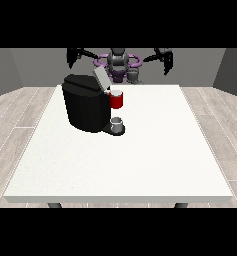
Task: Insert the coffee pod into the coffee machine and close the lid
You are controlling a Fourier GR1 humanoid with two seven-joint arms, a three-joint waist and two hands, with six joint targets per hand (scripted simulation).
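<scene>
White surface (140, 165) fills the near and middle ground, its front edge closest to the camera and two dark leg stubs just showing beneath it; the rest of the legs is cut off from sight. Wood-look floor lies to either side.

Further back, on the left half of the surface, stands the black machine (85, 107). Its grey lid (100, 77) is tilted up and open at the top. At the machine's front right sits a red thing at the machine (117, 100), and below it a small grey thing (117, 123) rests on the machine's dark base; it may be a cup, though it is too small to tell. The pod does not plainly show anywhere on the surface.

Beyond the far edge is the robot (118, 62), small, its lower body hidden behind the surface. Both arms are spread wide and raised, well above and behind the surface, touching nothing. The robot hand at the view's left (72, 56) hangs above and behind the machine, fingers pointing down. The robot hand at the view's right (166, 57) hangs likewise, well apart from everything. Both seem relaxed and straight-fingered, holding nothing, though they are very small here.
</scene>
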